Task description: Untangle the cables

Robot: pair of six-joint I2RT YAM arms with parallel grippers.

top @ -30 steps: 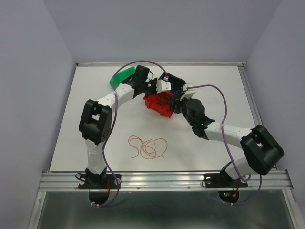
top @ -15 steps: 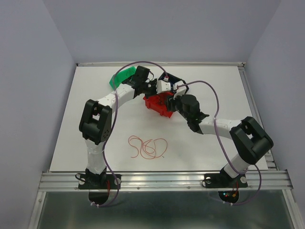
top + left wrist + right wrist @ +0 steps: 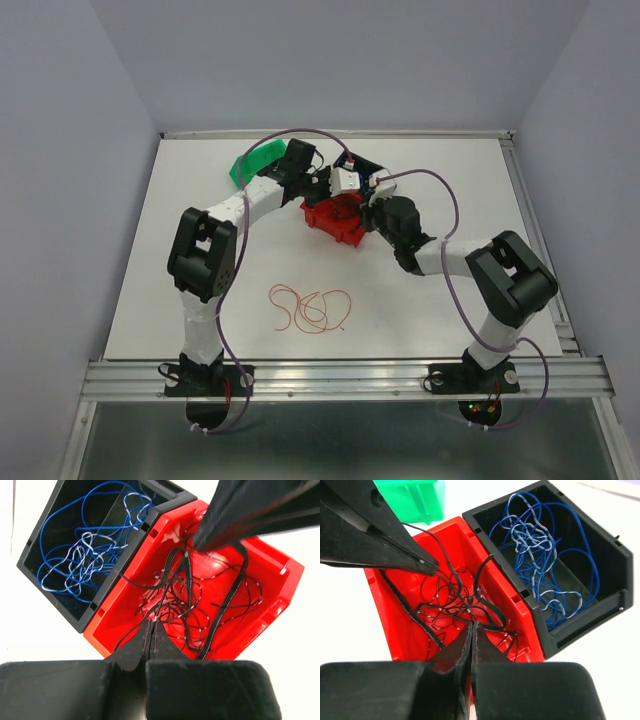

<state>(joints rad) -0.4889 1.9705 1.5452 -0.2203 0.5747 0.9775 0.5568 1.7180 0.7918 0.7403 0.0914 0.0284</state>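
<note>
A tangle of thin black cables [image 3: 175,595] lies in the red bin [image 3: 280,580]. My left gripper [image 3: 151,626] is over the bin's back left side, shut on a black strand at its tips. From the opposite side my right gripper [image 3: 471,625] reaches in, shut on the black cables [image 3: 455,602]. The two tips are close together over the bin. Blue cables [image 3: 535,545] fill the black bin [image 3: 580,615] beside it. A loose curl of red and orange-brown cables [image 3: 310,310] lies on the white table nearer the arm bases.
A green bin [image 3: 255,160] stands behind the left arm at the back left. The red bin [image 3: 335,220] and black bin [image 3: 365,168] touch at the middle back. Thick purple-grey arm cables arch over both arms.
The right arm has swung left and in over the red bin, and its gripper has gone from open to shut. The left arm has stayed put.
</note>
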